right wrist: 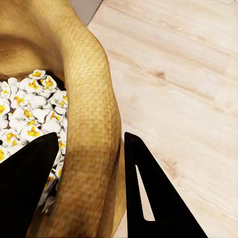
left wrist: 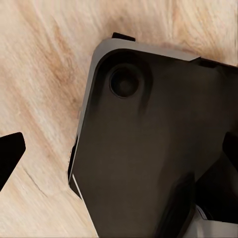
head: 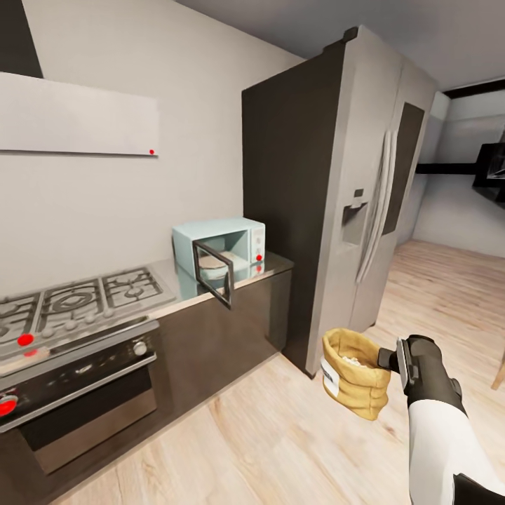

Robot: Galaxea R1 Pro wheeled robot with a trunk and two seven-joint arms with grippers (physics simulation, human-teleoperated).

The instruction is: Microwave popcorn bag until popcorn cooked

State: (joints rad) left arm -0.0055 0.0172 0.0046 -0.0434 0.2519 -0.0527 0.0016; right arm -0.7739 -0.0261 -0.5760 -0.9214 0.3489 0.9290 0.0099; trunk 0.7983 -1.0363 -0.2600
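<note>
The popcorn bag (head: 356, 382), a mustard-tan sack with a white label, hangs in the air over the wood floor in front of the fridge. My right gripper (head: 389, 359) is shut on its rolled rim (right wrist: 91, 124), one finger inside and one outside. White and yellow puffed popcorn (right wrist: 29, 104) fills the bag. The mint-blue microwave (head: 242, 238) stands at the end of the grey countertop (head: 273, 265), its dark glass door (head: 214, 275) swung open and the beige turntable (head: 210, 261) bare. My left gripper (left wrist: 119, 158) is open above a dark part of my own body.
A tall grey fridge (head: 365, 182) stands right of the microwave. Left of it are the steel gas hob (head: 77, 298), the black oven (head: 77, 396) below and the white hood (head: 77, 116) above. Light wood floor (head: 280, 435) lies between me and the cabinets.
</note>
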